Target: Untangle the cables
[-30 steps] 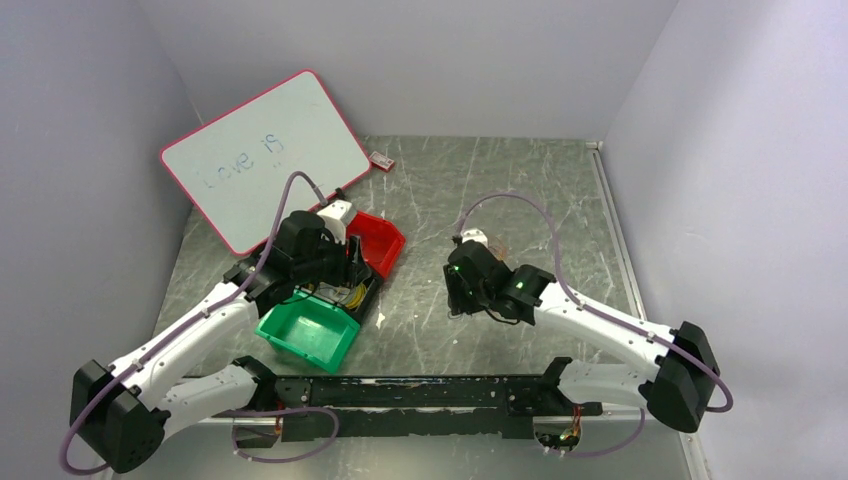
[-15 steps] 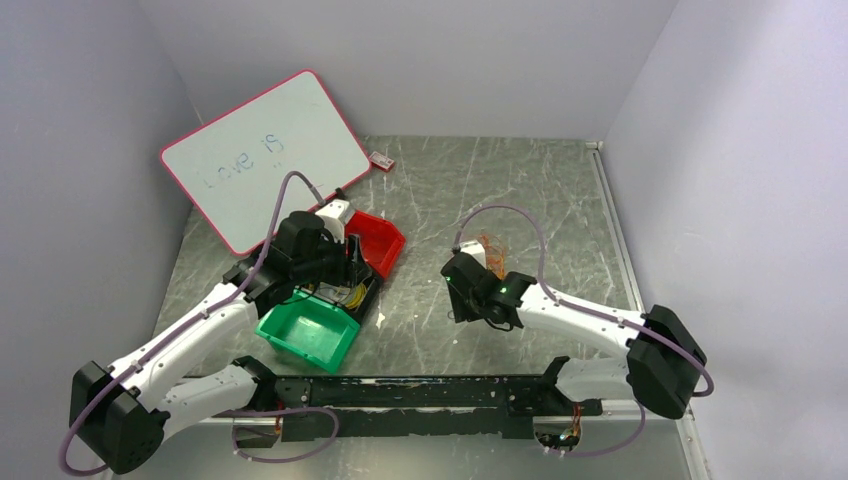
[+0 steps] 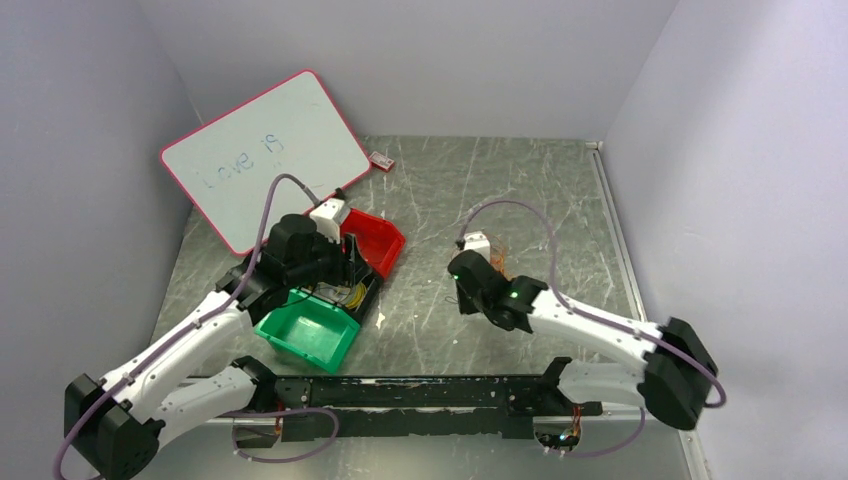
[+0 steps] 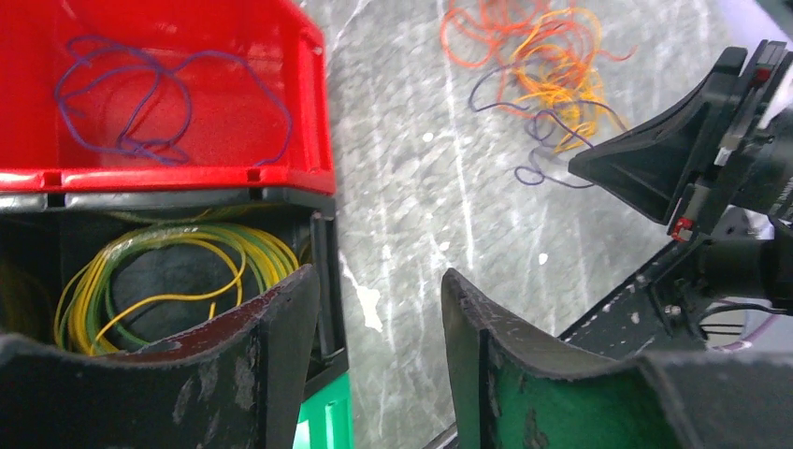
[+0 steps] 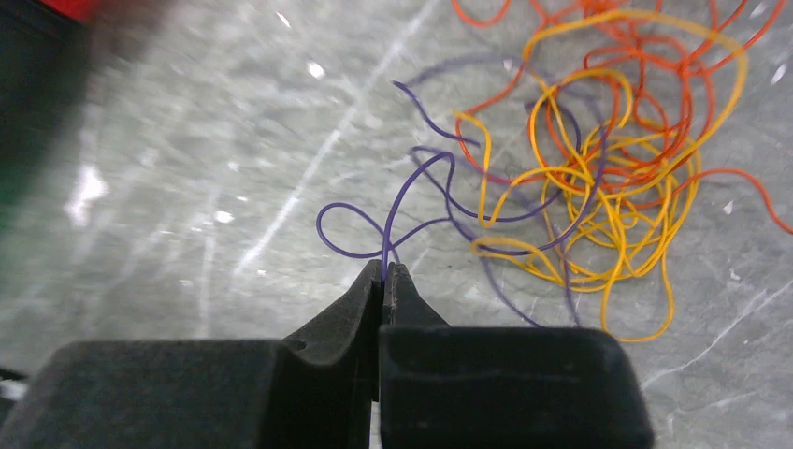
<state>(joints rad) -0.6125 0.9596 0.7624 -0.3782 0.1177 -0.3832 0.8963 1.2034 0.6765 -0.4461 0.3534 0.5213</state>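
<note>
I see the cables (image 5: pixel 612 173), thin orange and yellow loops threaded with purple, tangled on the tabletop (image 5: pixel 187 140). My right gripper (image 5: pixel 385 274) pinches one purple strand (image 5: pixel 388 245). My left gripper (image 4: pixel 379 299) is half open.

3 bins (image 3: pixel 378 240), 1 whiteboard (image 3: pixel 265 155), 2 arms (image 3: pixel 590 325), 1 tangle of cables (image 5: pixel 598 178)

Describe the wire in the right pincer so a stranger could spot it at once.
On the marbled table, right of the red bin, lies a tangle of thin cables. One strand loops out of its edge into the shut right pincer. It is purple, while the loops it threads through are orange and yellow.
</note>
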